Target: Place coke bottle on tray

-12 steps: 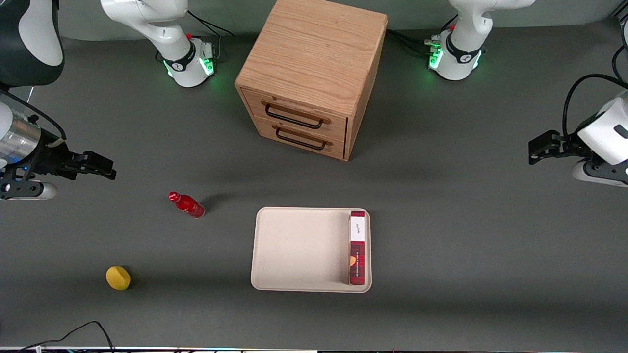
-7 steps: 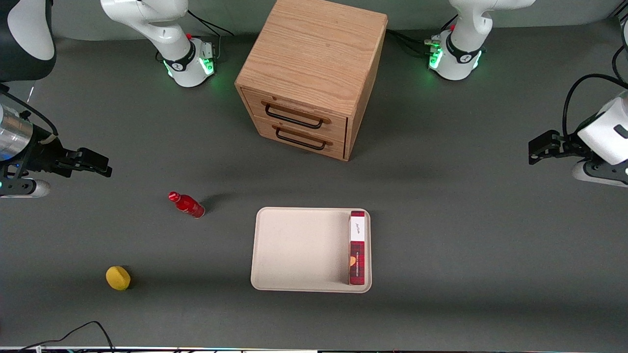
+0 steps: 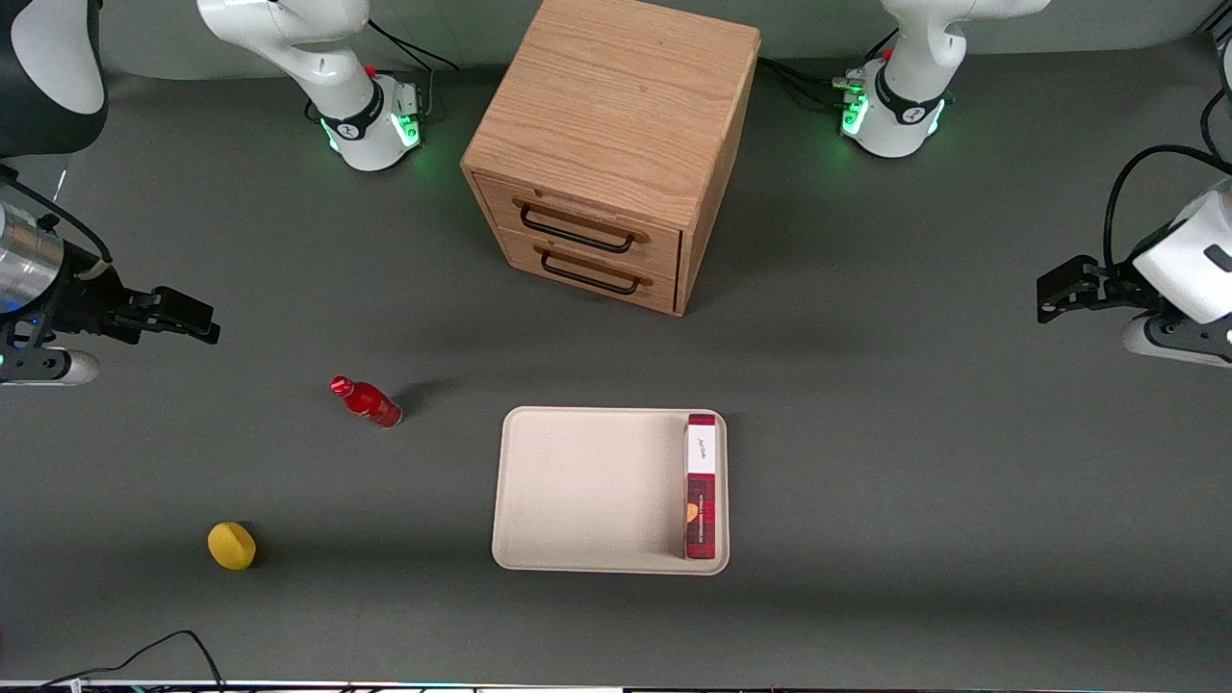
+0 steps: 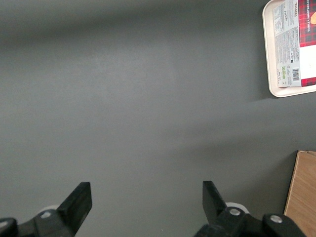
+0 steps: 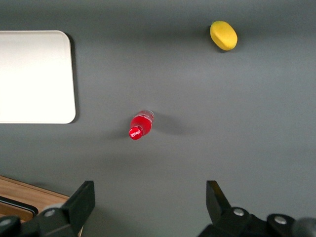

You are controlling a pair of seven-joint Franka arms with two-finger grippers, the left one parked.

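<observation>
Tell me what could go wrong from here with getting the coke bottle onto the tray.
The coke bottle stands upright on a narrow base, so a glancing touch from the open gripper, now well off toward the working arm's end, could topple it and send it rolling. The red plaid box already fills one edge of the tray, so a drop close to it might knock against it.
</observation>
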